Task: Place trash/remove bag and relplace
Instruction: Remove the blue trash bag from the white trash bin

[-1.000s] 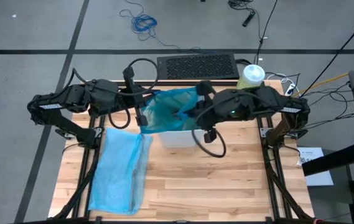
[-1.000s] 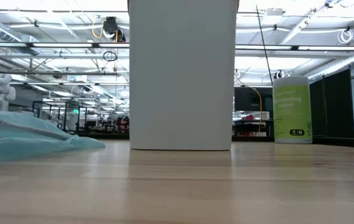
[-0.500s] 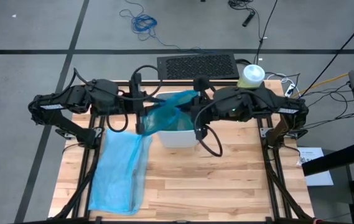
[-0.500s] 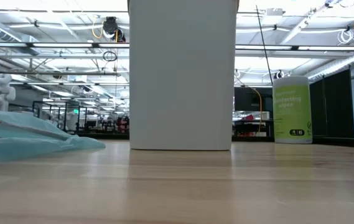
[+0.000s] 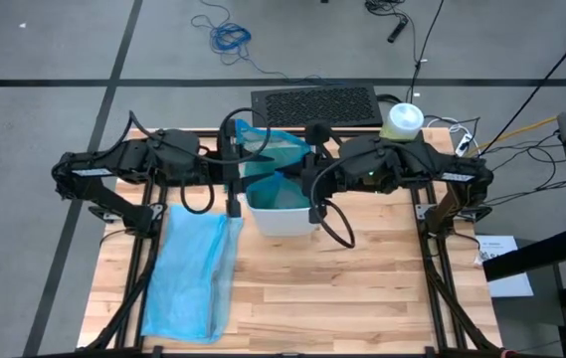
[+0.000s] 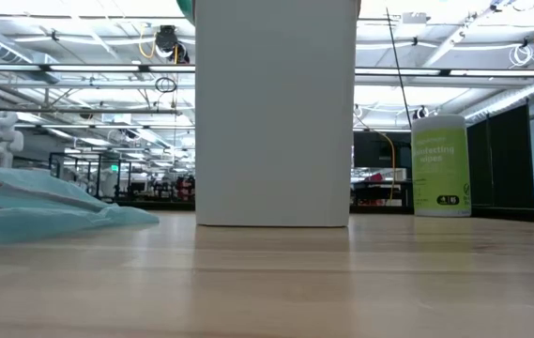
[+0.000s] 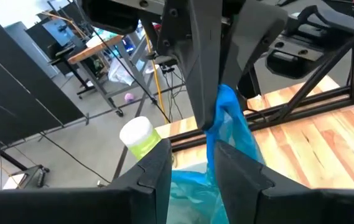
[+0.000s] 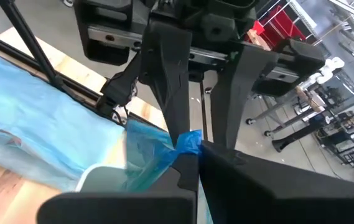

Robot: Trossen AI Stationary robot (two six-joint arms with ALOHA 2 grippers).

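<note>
The teal bag (image 5: 268, 151) hangs over the white bin (image 5: 283, 217) in the middle of the table, its lower part inside the bin. My right gripper (image 8: 192, 165) is shut on the bag's bunched top. My left gripper (image 7: 192, 177) faces it from the table's left, open, with bag plastic (image 7: 192, 186) between its fingers. The pale blue replacement bag (image 5: 193, 273) lies flat on the table at the left. No trash is in view. My right gripper pinches a bunched twist of the bag's top (image 8: 188, 142) between its two fingers. The fingers come nearly level from the table's right side. The bag hangs slack below them into the bin. Whether my left gripper touches the plastic between its fingers, I cannot tell.
A green canister with a white lid (image 5: 402, 121) stands at the far right corner. A black perforated mat (image 5: 314, 104) lies along the far edge. The near half of the table (image 5: 342, 298) is bare wood apart from the replacement bag at the left.
My left gripper has opened. Both grippers have tipped up toward level; the right one has shifted slightly toward the far edge, the left one toward the near edge. The bag, earlier spread across the bin's top between the two grippers, now sits farther back and sags into the bin, uncovering the bin's near rim.
</note>
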